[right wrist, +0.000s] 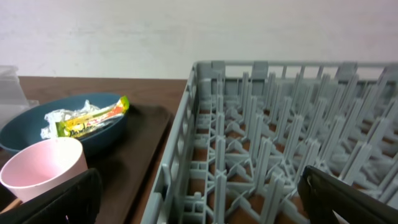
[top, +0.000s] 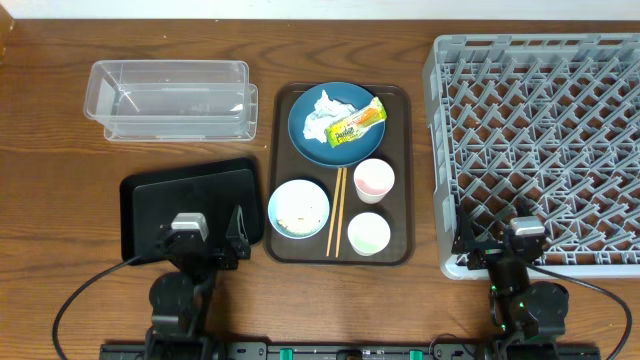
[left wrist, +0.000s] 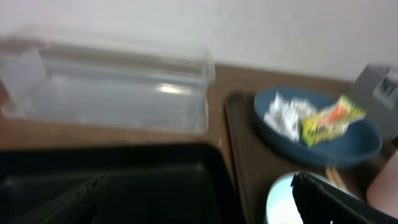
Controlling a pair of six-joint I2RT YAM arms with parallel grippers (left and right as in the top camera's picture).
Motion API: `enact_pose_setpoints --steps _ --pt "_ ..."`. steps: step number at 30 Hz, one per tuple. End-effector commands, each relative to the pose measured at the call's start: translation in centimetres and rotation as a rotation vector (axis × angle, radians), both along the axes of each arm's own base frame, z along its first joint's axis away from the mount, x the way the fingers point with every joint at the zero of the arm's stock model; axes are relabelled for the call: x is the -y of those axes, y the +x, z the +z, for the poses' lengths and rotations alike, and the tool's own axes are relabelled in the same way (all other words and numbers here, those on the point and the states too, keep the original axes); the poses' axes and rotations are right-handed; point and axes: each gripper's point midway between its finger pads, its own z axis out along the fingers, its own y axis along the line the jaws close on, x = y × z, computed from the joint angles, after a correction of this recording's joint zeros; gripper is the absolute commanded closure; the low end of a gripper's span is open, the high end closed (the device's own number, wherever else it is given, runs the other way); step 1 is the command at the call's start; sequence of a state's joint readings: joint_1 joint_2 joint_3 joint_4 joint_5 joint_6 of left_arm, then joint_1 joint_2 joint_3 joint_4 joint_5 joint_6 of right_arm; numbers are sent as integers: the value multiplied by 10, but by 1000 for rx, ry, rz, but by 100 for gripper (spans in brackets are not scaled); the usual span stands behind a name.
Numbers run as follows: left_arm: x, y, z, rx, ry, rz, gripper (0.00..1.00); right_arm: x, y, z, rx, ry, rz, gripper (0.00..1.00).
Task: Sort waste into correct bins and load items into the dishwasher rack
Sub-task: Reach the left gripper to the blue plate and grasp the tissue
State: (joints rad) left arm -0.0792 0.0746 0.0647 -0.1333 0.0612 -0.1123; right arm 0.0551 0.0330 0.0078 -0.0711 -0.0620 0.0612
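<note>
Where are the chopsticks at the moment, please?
Overhead, the chopsticks lie on the brown tray, bowl on their left, pink cup and pale cup on their right.

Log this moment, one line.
left gripper open, over black tray | right gripper open, at rack | tissue, wrapper on plate | cups, bowl, chopsticks on brown tray

Blue plate [top: 308, 140], white tissue [top: 327, 108], yellow-green-orange wrapper [top: 358, 124], grey lattice rack [top: 431, 150], black tray [top: 190, 195], clear tub [top: 170, 98], brown serving tray [top: 400, 150]
</note>
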Motion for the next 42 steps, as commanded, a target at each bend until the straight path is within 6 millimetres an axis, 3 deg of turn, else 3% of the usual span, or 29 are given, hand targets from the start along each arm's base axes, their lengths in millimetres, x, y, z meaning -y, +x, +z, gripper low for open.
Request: enact_pose_setpoints --steps 1,8,14,18,23,27,30,33,36,42 --pt "3 -1 4 -62 -21 -15 5 2 0 10 -15 65 -16 1" --pt "10 4 30 -216 -23 -51 5 -1 1 43 -92 62 -2 1" --pt "25 13 56 -393 -49 -123 5 -11 2 56 -296 66 49 1" --pt "31 2 53 -594 -66 -149 5 -11 -1 57 -449 64 46 1" --pt "27 -32 40 -871 -64 -130 5 -11 -11 56 -636 60 38 1" --pt "28 -50 33 -964 -76 -133 5 -10 -20 54 -736 57 33 1" --pt "33 -52 33 -970 -94 -154 5 -10 -20 53 -744 57 33 1" --pt "40 -41 40 -916 -119 -190 5 -10 -20 54 -741 57 33 1" --pt "48 -17 52 -818 -136 -226 5 -10 -20 54 -739 57 33 1" --pt "52 45 69 -675 -93 -251 5 -10 -18 56 -728 57 32 1"
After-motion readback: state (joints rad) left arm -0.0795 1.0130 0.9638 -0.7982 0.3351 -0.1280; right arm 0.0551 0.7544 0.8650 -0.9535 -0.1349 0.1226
